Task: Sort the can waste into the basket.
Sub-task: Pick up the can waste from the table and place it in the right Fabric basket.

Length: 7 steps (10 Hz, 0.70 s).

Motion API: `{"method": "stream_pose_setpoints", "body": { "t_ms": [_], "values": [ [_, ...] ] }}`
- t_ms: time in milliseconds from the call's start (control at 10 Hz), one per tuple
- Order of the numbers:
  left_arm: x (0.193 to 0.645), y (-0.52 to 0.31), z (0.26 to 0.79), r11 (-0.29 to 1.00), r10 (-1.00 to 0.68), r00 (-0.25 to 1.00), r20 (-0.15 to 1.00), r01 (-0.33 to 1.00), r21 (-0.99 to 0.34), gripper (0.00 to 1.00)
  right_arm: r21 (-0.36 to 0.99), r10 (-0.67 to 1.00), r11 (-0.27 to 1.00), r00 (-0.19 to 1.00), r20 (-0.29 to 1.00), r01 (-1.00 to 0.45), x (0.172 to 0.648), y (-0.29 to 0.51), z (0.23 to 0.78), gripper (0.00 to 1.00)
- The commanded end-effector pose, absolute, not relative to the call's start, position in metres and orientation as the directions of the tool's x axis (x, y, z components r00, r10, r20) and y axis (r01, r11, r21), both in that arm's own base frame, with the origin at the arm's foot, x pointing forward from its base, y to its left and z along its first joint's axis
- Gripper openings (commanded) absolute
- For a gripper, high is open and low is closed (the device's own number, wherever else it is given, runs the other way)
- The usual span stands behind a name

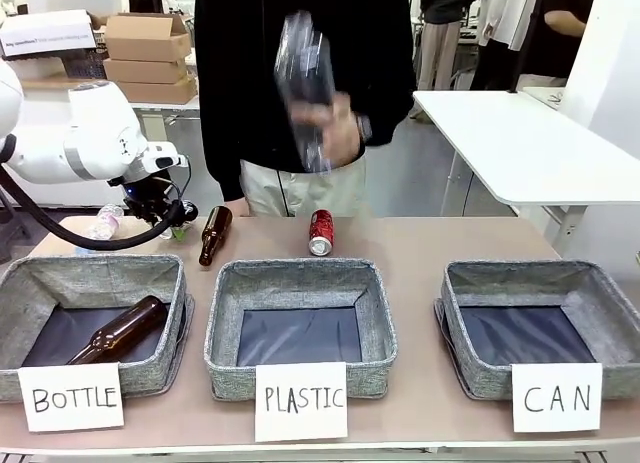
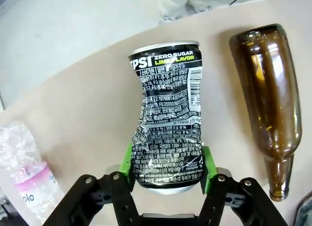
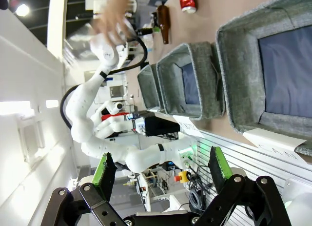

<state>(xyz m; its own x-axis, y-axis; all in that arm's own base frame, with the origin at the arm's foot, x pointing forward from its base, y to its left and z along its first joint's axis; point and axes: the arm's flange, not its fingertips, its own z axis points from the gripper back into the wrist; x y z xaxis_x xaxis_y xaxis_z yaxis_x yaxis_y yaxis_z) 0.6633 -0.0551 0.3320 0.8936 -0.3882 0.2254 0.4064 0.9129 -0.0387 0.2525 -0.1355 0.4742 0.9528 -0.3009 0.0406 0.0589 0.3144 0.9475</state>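
CAN basket (image 1: 478, 375) is noted nearest, at the table's right front, with only dark lining seen inside; no can has been delivered. Right gripper (image 3: 161, 160) is held off the near edge, fingers spread wide, nothing between them. Red can (image 1: 321, 232) lies behind the PLASTIC basket (image 1: 225, 323). At far left, the dented dark can (image 2: 165, 104) is just off the table, held near one end by the pads of the left gripper (image 2: 166, 160). Judgement: the crushed wall should be kept squeezed gently, then lifted further straight up, clear of the brown bottle (image 2: 270, 99) just beside, before the long carry rightward. Beyond, a clear bottle (image 1: 303, 73) is held in the person's hand (image 1: 335, 128).
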Motion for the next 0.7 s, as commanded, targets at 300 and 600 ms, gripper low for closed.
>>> {"method": "stream_pose_setpoints", "body": {
  "t_ms": [300,600],
  "values": [
    [0.476,-0.003,0.495,0.858,-0.274,0.891,0.361,0.396,-0.326,0.01,0.951,-0.292,0.309,0.954,0.065,0.030,0.253,-0.138,0.476,1.00],
    [0.321,-0.001,0.533,0.629,-0.516,0.672,0.531,0.718,-0.298,0.01,0.951,-0.292,0.309,0.954,0.065,0.030,0.253,-0.138,0.476,1.00]
  ]
}}
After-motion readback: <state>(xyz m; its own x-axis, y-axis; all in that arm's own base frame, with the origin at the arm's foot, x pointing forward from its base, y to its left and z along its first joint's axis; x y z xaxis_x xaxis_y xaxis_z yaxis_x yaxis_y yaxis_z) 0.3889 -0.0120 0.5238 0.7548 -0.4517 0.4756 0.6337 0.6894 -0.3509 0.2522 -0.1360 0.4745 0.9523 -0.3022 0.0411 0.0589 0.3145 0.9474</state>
